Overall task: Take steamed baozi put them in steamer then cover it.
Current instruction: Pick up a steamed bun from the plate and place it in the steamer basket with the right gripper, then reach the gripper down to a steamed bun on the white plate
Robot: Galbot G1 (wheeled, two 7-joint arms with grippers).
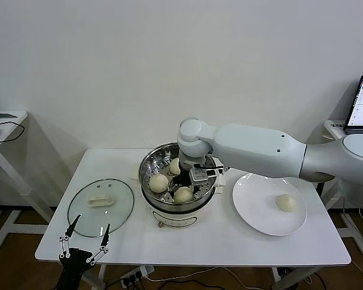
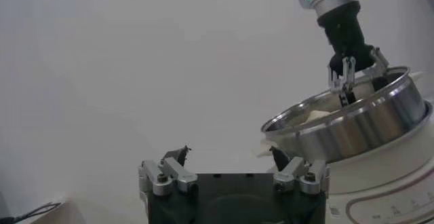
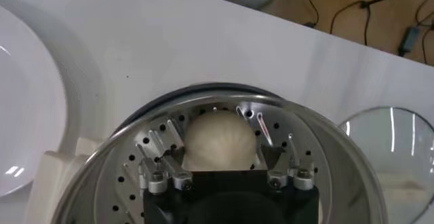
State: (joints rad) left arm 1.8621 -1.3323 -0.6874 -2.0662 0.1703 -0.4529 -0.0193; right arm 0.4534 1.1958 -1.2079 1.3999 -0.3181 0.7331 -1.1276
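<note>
Placing: third bun [image 3: 220,141] now in the steamer [image 1: 146,168]; judged the loading step, not yet the covering step.
Right gripper [image 1: 203,173]: down inside the steamer bowl, over the perforated tray. In the right wrist view its fingers [image 3: 173,156] stand on either side of the bun and have let go of it; the bun sits low, at or near the tray.
Buns beside the right gripper: two more in the steamer, one [image 1: 159,182] across the tray from it, one [image 1: 183,195] just beside it on the far side. A pale shape behind the gripper is the far-side bun seen from the head camera.
Last bun [image 1: 286,202]: alone on the white plate [image 1: 254,211], well apart from the gripper, out on its arm side.
Lid [image 1: 101,207]: flat on the table [image 1: 230,241], on the far side of the steamer from the right gripper, handle up.
Left gripper [image 1: 85,243]: parked at the table's near edge, just short of the lid, fingers spread, holding nothing.
Next move, judged: lift straight out clear of the rim and the neighbouring buns, then cross to the plate.
Remaining: one bun, then the lid.
</note>
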